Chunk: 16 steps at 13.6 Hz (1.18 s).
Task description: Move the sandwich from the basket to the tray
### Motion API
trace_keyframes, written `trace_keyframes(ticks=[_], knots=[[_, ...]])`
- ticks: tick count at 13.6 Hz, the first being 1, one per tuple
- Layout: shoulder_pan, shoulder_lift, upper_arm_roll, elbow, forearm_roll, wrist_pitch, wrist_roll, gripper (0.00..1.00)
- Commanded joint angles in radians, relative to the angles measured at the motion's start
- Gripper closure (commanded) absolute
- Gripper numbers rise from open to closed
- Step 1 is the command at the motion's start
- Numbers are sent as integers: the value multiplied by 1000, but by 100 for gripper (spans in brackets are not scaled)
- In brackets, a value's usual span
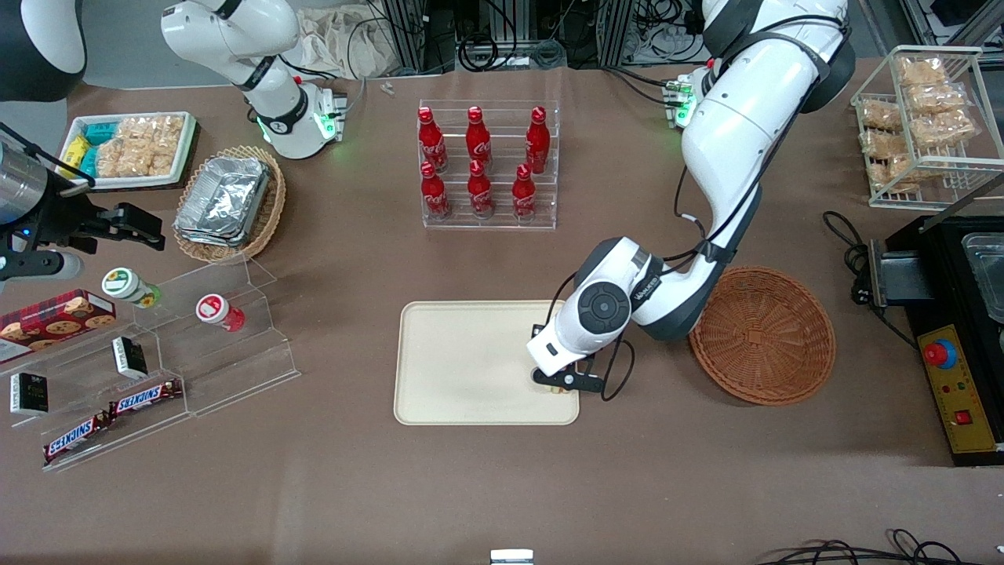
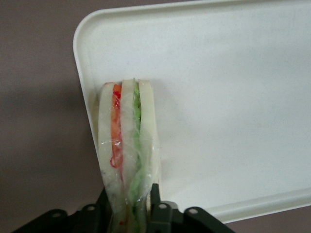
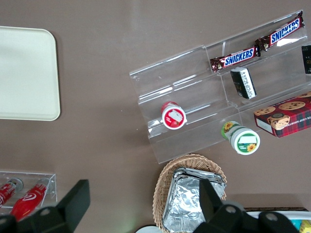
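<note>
The tray (image 1: 471, 365) lies nearest the front camera at mid-table, flat on the brown table (image 1: 502, 486). The left arm's gripper (image 1: 566, 382) is lowered over the tray's corner at the working arm's end, on the side nearer the front camera. In the left wrist view the fingers (image 2: 154, 201) pinch the sandwich (image 2: 129, 145) by its lower part, one on each flat side. The wrapped wedge stands on edge, white bread outside, orange-red and green layers between, and sits over the tray (image 2: 218, 97) just inside its rim near a rounded corner. Whether the sandwich rests on the tray surface or hangs just above it cannot be told. In the front view only a sliver of the sandwich shows beneath the gripper.

The basket (image 1: 762, 335) lies beside the tray toward the working arm's end, with nothing in it, partly overlapped by the arm. Farther from the camera stands a clear rack of red bottles (image 1: 486, 165).
</note>
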Motion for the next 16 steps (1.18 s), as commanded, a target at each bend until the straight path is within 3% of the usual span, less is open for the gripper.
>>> trace_keyframes(ticks=[1, 6, 12, 16], knots=[[-11, -13, 3, 51, 0, -98, -43, 1], [40, -139, -2, 168, -4, -379, -37, 1], [250, -469, 0, 8, -4, -443, -16, 1], [371, -562, 3, 8, -15, -595, 250, 1]])
